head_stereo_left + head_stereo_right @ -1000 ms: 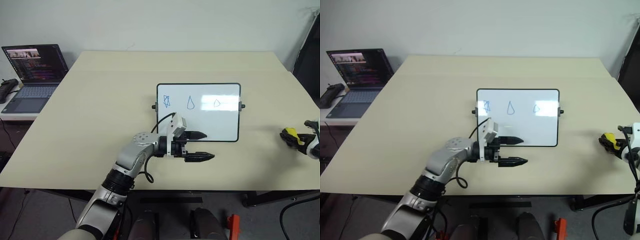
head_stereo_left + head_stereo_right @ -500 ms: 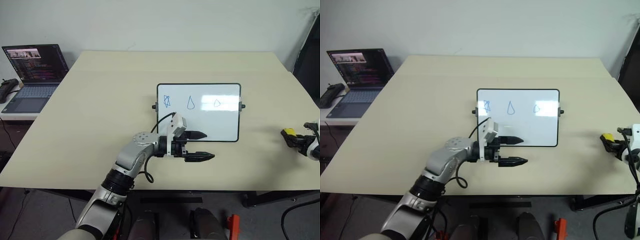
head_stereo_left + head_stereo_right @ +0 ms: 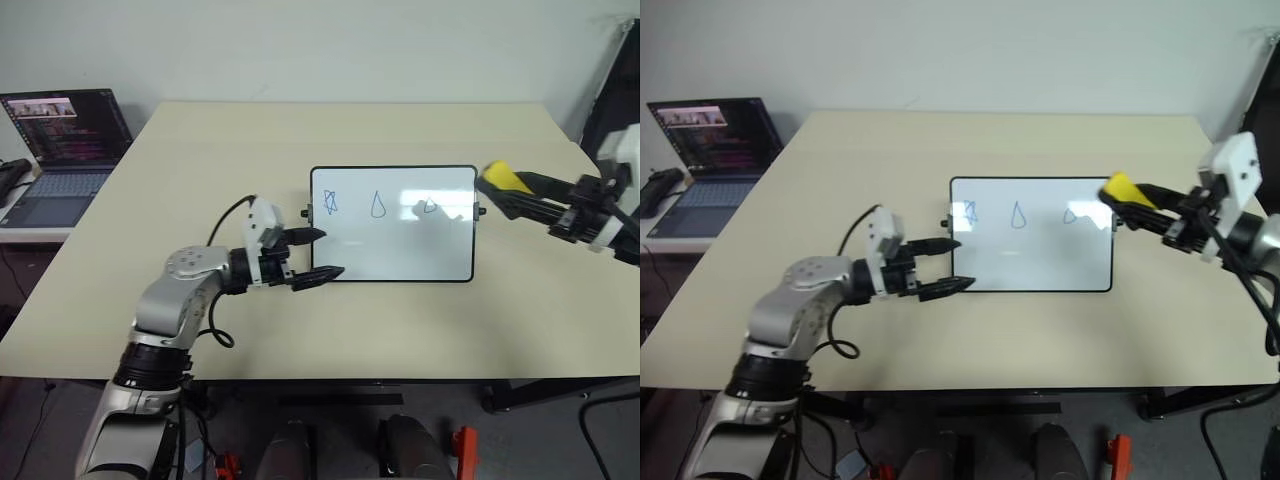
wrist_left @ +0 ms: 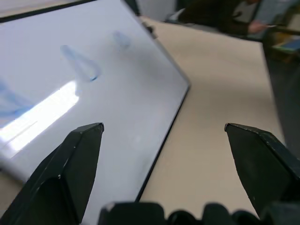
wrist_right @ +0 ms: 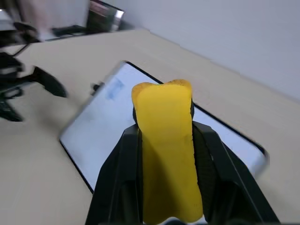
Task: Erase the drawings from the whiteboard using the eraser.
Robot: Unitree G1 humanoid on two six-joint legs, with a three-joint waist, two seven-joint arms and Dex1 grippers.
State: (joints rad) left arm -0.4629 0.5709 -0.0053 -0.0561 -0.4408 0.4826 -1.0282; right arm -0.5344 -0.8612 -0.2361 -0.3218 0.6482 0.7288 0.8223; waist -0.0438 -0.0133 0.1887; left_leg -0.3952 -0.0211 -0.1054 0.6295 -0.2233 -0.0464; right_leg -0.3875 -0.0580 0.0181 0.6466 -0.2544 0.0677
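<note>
Beige desk (image 3: 200,180) | whiteboard (image 3: 392,250) mid-desk, drawings (image 3: 378,205) intact | right gripper (image 3: 1118,190) clenches eraser (image 3: 1124,188) over board's right edge | left gripper (image 3: 318,254) released, at board's left edge

this looks like an office or a lab room set up for testing. a large plain beige table (image 3: 200,180) stands against a bare white wall (image 3: 320,45). off its left side, an open laptop (image 3: 62,140) with lines of coloured text on a dark screen sits on a lower white surface. loose black cables (image 3: 1230,420) hang near the grey floor (image 3: 40,420) beneath the table.
</note>
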